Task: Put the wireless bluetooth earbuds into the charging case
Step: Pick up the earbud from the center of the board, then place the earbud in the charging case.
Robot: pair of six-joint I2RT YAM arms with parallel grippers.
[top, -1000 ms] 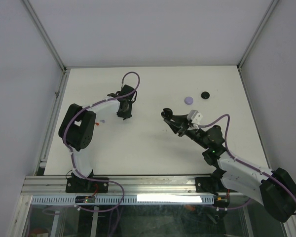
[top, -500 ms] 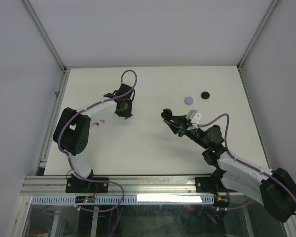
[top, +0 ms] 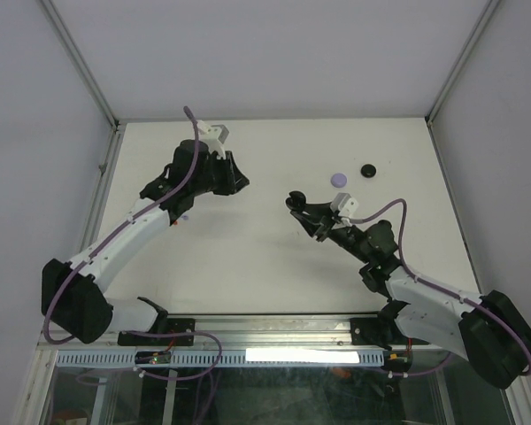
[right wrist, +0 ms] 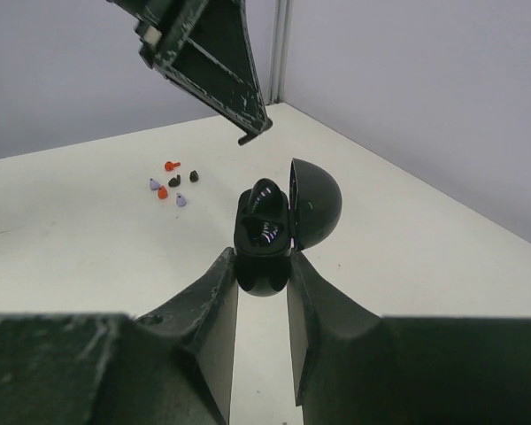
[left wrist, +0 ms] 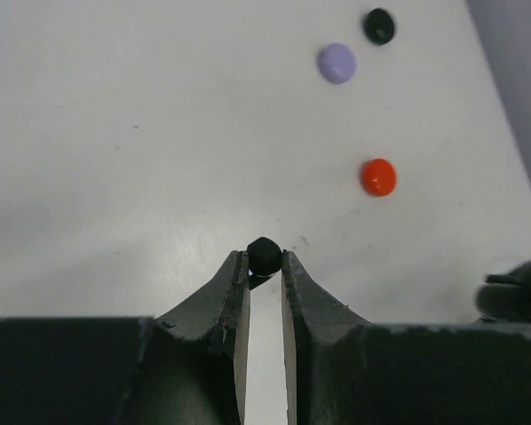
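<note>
My left gripper is shut on a small black earbud, pinched at the fingertips and held above the table. In the top view the left gripper sits left of centre, pointing right. My right gripper is shut on the black charging case, which is open with its lid swung to the right. In the top view the right gripper holds the case a short way right of the left one. In the right wrist view the left gripper's tip hangs above and left of the case, apart from it.
A purple round cap and a black round cap lie at the back right. An orange round piece lies on the table ahead of my left gripper. Several small coloured ear tips lie at the left.
The left arm has stretched out and its gripper has risen and turned to point right, toward the case. The right gripper with the case has shifted slightly left.
</note>
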